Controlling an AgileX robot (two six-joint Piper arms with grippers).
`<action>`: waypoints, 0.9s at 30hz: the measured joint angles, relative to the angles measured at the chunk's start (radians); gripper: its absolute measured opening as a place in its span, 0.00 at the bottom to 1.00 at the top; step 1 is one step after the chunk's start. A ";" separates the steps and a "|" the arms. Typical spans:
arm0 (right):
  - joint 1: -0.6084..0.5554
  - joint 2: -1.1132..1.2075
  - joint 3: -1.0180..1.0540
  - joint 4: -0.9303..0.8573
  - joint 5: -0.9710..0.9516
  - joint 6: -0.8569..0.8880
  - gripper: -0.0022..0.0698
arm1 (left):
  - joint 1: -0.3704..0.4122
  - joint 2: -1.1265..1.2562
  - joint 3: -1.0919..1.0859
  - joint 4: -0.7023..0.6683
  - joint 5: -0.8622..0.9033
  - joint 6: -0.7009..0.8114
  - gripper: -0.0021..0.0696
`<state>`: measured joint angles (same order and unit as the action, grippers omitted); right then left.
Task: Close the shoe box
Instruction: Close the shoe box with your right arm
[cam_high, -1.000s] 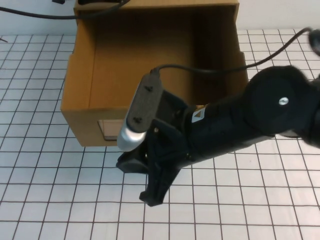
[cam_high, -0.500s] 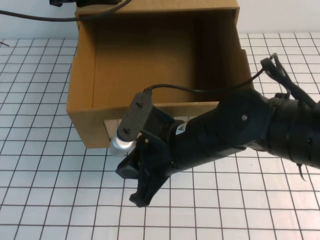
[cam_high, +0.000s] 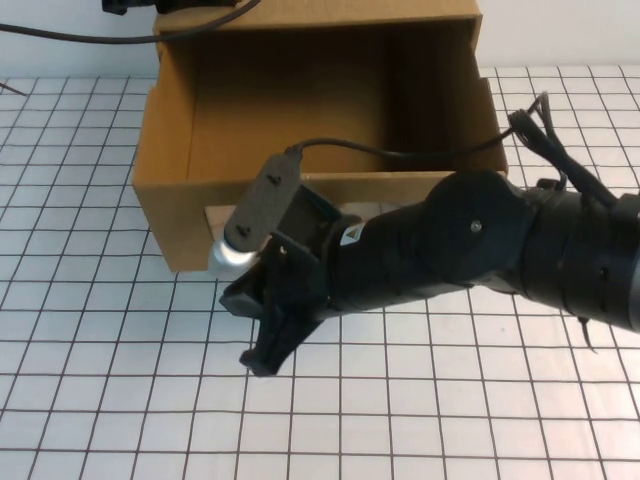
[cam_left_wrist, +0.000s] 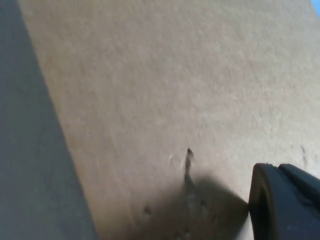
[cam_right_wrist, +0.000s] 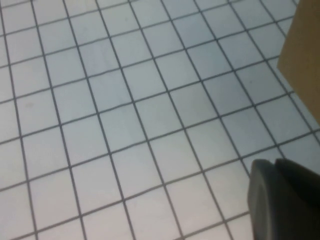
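Your right arm reaches across low in front of the box (cam_high: 320, 150) at the table's (cam_high: 100, 400) far middle, right gripper (cam_high: 262, 340) by its front left corner, farther left than before. Left gripper (cam_left_wrist: 285, 202) faces cardboard.

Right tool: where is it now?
High view: the right tool sits centre-left over the white gridded table, just in front of the brown cardboard shoe box. The left tool presses close to cardboard in the left wrist view.
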<state>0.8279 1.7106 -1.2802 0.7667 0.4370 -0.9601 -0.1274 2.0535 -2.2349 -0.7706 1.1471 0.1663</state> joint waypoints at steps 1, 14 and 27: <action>0.000 0.004 -0.011 0.000 0.000 0.000 0.01 | 0.000 0.005 -0.002 -0.010 0.000 -0.001 0.02; -0.028 0.152 -0.207 0.000 -0.004 -0.057 0.01 | 0.000 0.023 -0.011 -0.033 0.000 -0.003 0.02; -0.131 0.325 -0.475 0.033 0.047 -0.085 0.01 | 0.000 0.023 -0.011 -0.031 -0.007 -0.003 0.02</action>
<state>0.6965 2.0359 -1.7553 0.8000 0.4838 -1.0448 -0.1274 2.0761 -2.2460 -0.8018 1.1400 0.1631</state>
